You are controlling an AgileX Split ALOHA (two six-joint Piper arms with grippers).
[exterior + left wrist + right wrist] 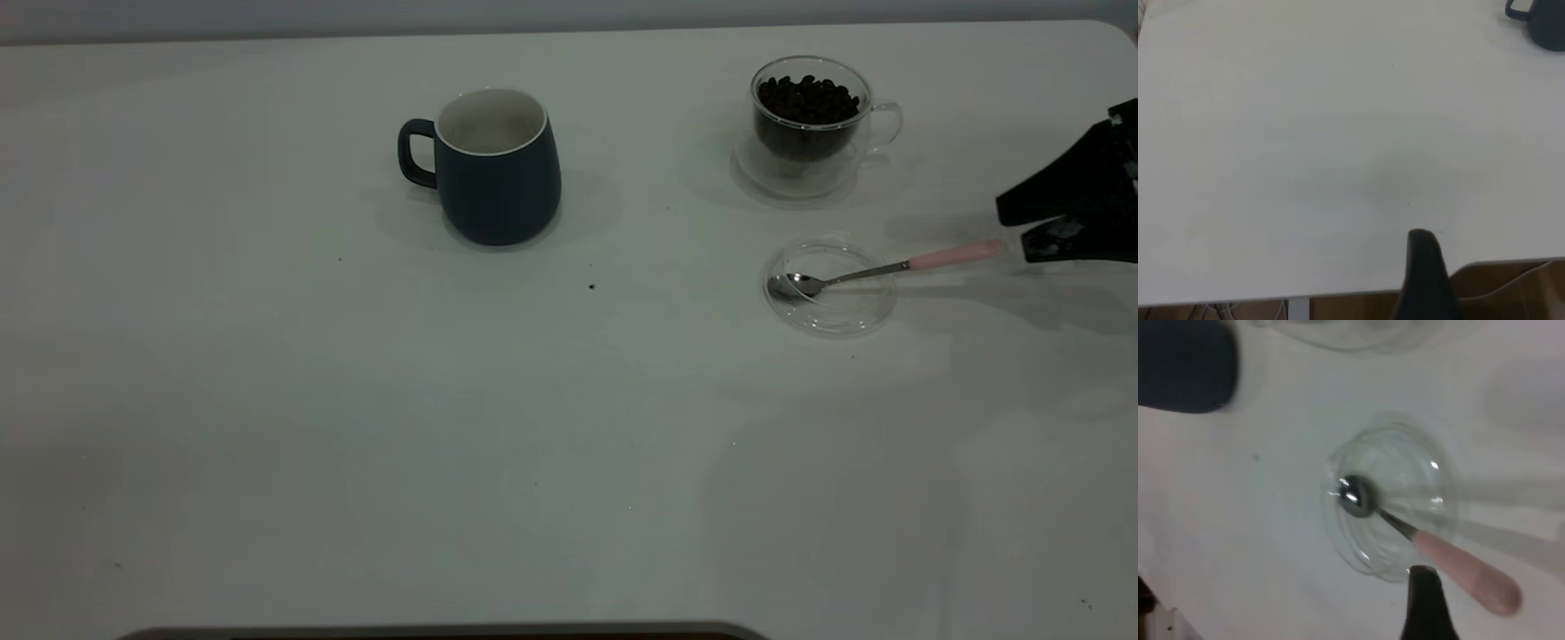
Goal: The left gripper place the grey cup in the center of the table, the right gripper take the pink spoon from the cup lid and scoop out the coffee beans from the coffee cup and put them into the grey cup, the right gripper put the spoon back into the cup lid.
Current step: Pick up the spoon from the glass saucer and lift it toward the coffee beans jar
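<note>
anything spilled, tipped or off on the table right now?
Nothing stands out. Grey cup and coffee cup stand upright, beans inside the latter. Spoon lies with its bowl in the lid. A few dark specks dot the table.

On the table (267,400) before me: one grey cup (498,173), one coffee cup (811,124) holding many coffee beans (807,98). One cup lid (831,286) carries one pink spoon (880,268).

Pink spoon (876,268) across cup lid (836,311)
</note>
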